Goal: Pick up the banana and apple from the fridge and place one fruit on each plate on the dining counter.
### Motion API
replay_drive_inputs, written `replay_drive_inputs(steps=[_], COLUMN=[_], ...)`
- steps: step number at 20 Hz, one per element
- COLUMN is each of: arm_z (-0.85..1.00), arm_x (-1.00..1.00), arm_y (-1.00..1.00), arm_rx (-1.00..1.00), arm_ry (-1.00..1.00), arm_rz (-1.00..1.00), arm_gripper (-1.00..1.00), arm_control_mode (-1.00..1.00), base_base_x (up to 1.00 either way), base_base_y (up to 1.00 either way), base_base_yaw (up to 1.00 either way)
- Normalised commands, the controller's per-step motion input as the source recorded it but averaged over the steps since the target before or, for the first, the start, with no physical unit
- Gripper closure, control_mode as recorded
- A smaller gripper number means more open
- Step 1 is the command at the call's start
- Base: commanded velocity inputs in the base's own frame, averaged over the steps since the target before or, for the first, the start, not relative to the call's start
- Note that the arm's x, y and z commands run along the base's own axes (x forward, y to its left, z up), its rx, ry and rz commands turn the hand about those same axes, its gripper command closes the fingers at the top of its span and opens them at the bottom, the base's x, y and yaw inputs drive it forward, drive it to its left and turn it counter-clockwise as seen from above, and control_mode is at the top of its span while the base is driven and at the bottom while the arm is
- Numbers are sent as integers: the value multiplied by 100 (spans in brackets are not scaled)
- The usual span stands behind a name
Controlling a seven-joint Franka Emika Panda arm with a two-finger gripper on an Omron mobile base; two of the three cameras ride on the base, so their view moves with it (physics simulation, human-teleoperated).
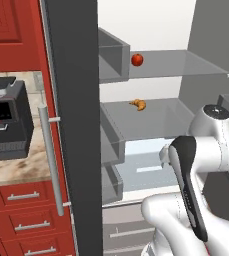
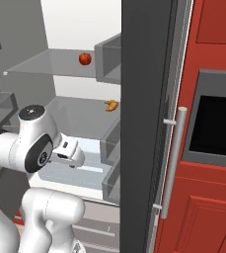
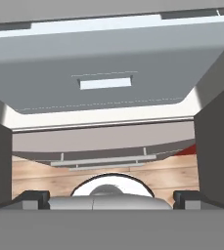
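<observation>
The fridge [image 1: 151,120] stands open in front of me. A small red apple [image 1: 137,60] [image 2: 85,59] rests on its upper glass shelf, near the left door bins. The banana, the plates and the dining counter are out of view. My folded arm holds the hand [image 2: 69,152] low, in front of the white drawer [image 3: 108,73]. In the hand view my gripper [image 3: 111,197] is open with nothing between its fingertips [image 3: 35,197], facing the white drawer and a silver lower drawer [image 3: 103,144].
An orange-brown lumpy item [image 1: 138,104] [image 2: 112,105] lies on the middle shelf. The dark fridge door [image 1: 73,100] with a steel handle [image 1: 51,160] stands open on the left. A black coffee machine [image 1: 6,120] sits on the counter beyond it. A red cabinet with a built-in oven [image 2: 218,118] is on the right.
</observation>
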Motion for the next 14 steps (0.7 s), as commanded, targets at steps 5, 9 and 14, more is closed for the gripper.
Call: replay_drive_inputs(steps=[5,9,14], arm_z=[0,0,0], arm_x=[0,0,0], arm_y=[0,0,0], arm_rx=[0,0,0], arm_ry=[0,0,0], arm_rz=[0,0,0], arm_gripper=[-100,-100,-100], arm_control_mode=[100,100,-100], base_base_x=[34,0,0], base_base_y=[-10,0,0], base_base_yaw=[0,0,0])
